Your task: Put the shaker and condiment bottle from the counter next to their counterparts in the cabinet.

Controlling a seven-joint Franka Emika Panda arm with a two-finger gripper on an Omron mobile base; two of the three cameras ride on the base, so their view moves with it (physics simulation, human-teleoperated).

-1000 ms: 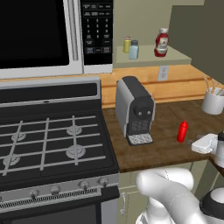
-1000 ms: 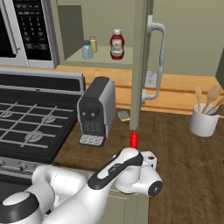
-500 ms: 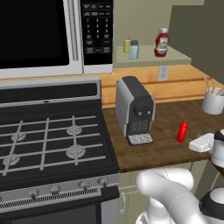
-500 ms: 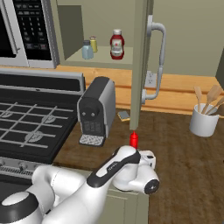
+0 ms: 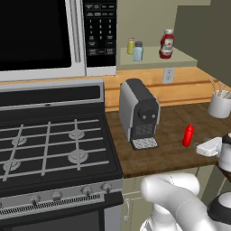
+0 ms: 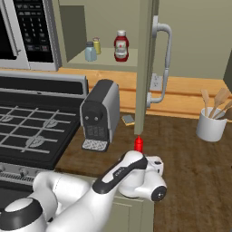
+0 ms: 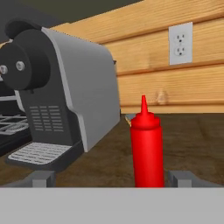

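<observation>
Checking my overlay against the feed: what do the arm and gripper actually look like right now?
The arm is glossy white with rounded, bulbous links and dark grey to black joint bands and caps. No cables are visible. The gripper shows as two small, blocky dark grey finger tips in the hand view.

Condiment bottle [image 7: 146,144] glossy red plastic; counter [image 7: 197,135] dark wood planks; coffee machine [image 7: 61,87] matt grey.

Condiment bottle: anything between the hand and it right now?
Nothing visible. In the hand view the condiment bottle stands upright on the counter straight ahead of the open hand; the coffee machine sits off to one side.
</observation>
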